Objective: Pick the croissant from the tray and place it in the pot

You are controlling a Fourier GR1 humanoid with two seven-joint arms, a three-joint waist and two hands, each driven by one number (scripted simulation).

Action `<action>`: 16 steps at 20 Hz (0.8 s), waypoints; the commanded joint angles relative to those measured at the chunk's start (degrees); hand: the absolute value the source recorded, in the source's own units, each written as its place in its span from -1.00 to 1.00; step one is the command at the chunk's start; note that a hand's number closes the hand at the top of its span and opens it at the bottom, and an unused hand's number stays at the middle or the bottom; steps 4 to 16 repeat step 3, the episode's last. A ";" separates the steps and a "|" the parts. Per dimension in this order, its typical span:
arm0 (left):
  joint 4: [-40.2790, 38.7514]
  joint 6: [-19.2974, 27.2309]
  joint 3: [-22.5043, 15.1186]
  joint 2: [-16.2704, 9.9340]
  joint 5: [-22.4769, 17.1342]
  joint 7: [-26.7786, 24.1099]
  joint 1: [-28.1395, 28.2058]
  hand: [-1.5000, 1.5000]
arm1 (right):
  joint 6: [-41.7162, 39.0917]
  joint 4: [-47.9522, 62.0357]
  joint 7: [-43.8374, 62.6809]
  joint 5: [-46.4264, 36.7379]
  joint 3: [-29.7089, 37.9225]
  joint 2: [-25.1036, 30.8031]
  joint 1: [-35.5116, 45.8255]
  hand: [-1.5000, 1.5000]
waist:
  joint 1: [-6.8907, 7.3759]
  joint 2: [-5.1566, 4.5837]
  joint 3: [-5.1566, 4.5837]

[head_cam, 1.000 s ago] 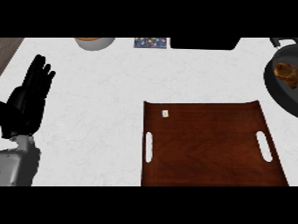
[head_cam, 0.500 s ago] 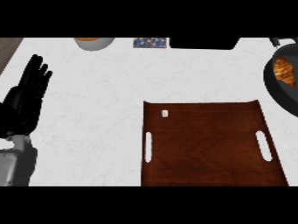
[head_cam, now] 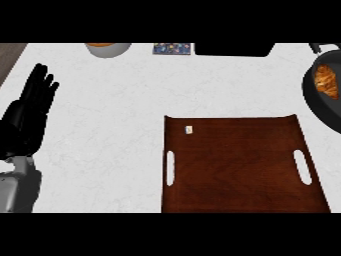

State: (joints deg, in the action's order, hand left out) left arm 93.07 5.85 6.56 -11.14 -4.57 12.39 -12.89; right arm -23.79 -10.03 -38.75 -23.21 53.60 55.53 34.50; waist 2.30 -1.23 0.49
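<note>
A croissant (head_cam: 326, 83) lies in the pot (head_cam: 322, 107) at the desk's (head_cam: 114, 100) right edge, beside the tray (head_cam: 239, 165), while the left hand (head_cam: 27, 120) rests at the left edge, fingers (head_cam: 40, 82) straight and spread.

Croissant (head_cam: 326, 83) lies in pot (head_cam: 328, 107), right of tray (head_cam: 239, 165).

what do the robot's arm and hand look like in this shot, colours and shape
Only one arm shows, at the view's left edge. The left hand is matte black all over, fingers and thumb alike, with a broad black palm. Below it, the forearm is light grey and rounded, bearing a dark round marking near the lower edge.
</note>
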 commanded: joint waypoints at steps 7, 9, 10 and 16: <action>-0.53 0.35 0.29 -0.41 0.42 0.55 -1.70 0.00 | -3.39 0.32 0.23 0.66 0.08 2.79 -1.45 -1.00 | -0.14 0.10 0.00; -0.53 0.35 0.29 -0.41 0.42 0.55 -1.70 0.00 | -3.39 0.32 0.23 0.66 0.08 2.79 -1.45 -1.00 | -0.14 0.10 0.00; -0.53 0.35 0.29 -0.41 0.42 0.55 -1.70 0.00 | -3.39 0.32 0.23 0.66 0.08 2.79 -1.45 -1.00 | -0.14 0.10 0.00; -0.53 0.35 0.29 -0.41 0.42 0.55 -1.70 0.00 | -3.39 0.32 0.23 0.66 0.08 2.79 -1.45 -1.00 | -0.14 0.10 0.00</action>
